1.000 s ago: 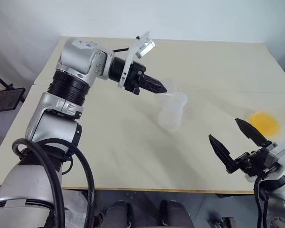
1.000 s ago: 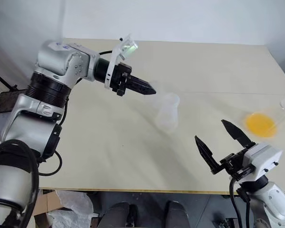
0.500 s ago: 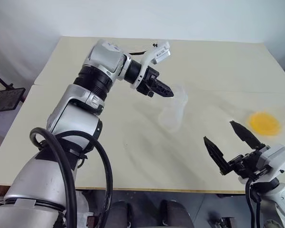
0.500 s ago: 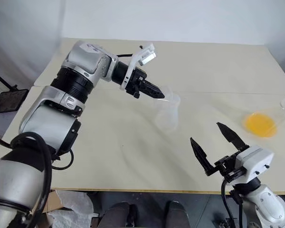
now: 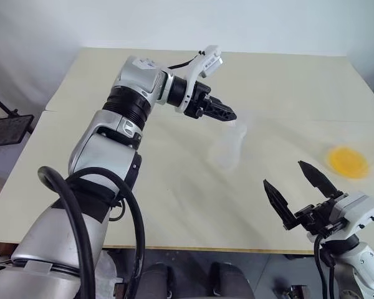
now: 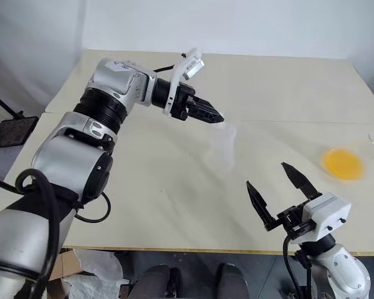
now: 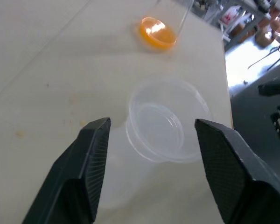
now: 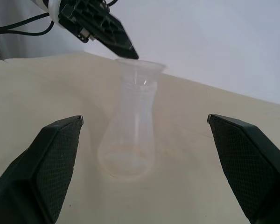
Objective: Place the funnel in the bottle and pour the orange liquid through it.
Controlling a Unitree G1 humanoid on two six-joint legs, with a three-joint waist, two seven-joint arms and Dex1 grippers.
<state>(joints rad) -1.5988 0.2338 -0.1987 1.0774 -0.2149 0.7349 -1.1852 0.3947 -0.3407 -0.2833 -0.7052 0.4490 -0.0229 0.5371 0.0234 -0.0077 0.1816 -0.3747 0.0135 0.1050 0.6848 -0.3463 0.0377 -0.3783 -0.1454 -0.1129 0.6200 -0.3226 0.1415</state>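
Funnel [image 7: 161, 123] sits in the bottle [image 8: 130, 144] neck mid-table, so step 1 looks done imo. My left gripper [image 7: 151, 135] is spread around the rim, empty. Right gripper [image 5: 299, 190] wide open too. Next: grab the orange liquid [image 5: 347, 161] at the table's right edge & pour.

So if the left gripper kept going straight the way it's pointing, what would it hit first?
Probably the funnel seated in the bottle: the left gripper, jaws open, points at its rim, one finger on each side. Depth is hard to judge, so it could already be touching.
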